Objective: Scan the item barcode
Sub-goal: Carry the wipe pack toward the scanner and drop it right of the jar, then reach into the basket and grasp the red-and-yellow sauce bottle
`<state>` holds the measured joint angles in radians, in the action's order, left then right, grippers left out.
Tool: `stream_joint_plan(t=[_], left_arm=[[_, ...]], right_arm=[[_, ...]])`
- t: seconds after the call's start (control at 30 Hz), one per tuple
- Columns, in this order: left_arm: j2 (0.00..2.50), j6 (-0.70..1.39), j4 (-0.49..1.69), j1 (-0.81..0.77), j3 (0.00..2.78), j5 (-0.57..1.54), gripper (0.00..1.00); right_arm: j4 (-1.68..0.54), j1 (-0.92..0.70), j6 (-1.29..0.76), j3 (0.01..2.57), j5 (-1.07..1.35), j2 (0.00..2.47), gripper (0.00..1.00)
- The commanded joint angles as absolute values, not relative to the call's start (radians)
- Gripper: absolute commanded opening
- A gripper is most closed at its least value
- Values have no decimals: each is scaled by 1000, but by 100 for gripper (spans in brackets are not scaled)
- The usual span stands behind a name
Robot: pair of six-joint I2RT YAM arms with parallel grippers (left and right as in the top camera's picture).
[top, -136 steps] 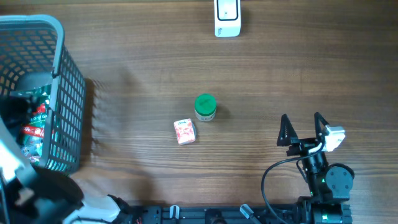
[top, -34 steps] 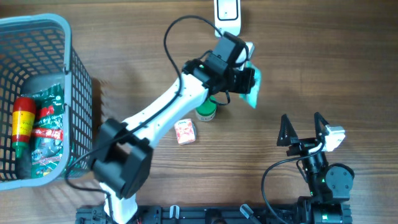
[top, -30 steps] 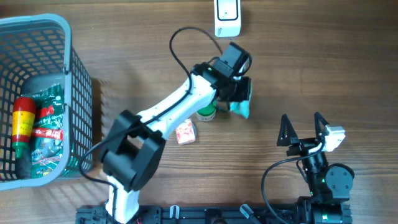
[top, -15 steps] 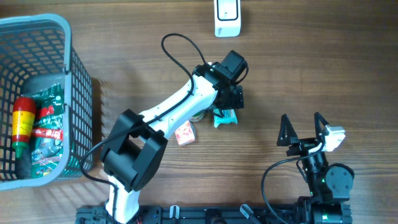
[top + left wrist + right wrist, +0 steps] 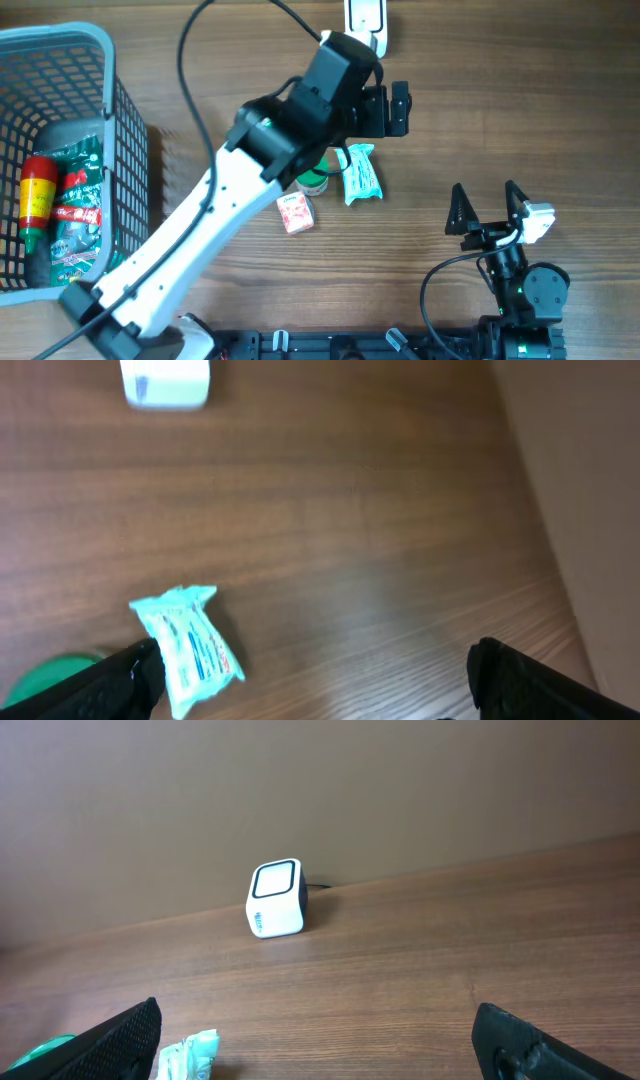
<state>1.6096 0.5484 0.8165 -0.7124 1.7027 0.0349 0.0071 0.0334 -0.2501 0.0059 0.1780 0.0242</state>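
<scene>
Bottle (image 5: 37, 195) & pkts (image 5: 75, 222) were seen in basket (image 5: 95, 60); teal packet (image 5: 360, 175) was seen on table, untouched, near wide-spread left gripper (image 5: 398, 109); right gripper (image 5: 487, 205) spread too

Shop checkout mock-up: barcode scanner (image 5: 275, 900) and shopping basket (image 5: 60, 38).

The left arm stretches diagonally from lower left to upper centre of the overhead frame, its pincer (image 5: 399, 110) spread wide, holding nothing. The right pincer (image 5: 485, 196), lower right, also gapes, its arm folded.

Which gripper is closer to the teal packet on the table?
Left. The left gripper hangs open just beyond the teal packet, toward the scanner; the right gripper rests farther off, to its right.
</scene>
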Motion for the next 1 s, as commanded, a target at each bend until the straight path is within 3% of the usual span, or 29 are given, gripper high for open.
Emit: stream_joint_plan(t=[0.0, 0.37, 0.77, 0.97], left_arm=[[1531, 500, 810, -715, 1711, -47, 100], [1423, 448, 812, -715, 1711, -447, 100], [1314, 448, 890, -715, 1711, -665, 100], [1307, 448, 908, -715, 1711, -677, 100]], right_arm=[[12, 25, -264, 6, 164, 25, 99], [12, 25, -264, 6, 164, 25, 100], [12, 25, -264, 6, 164, 25, 100], [12, 25, -264, 6, 164, 25, 100]])
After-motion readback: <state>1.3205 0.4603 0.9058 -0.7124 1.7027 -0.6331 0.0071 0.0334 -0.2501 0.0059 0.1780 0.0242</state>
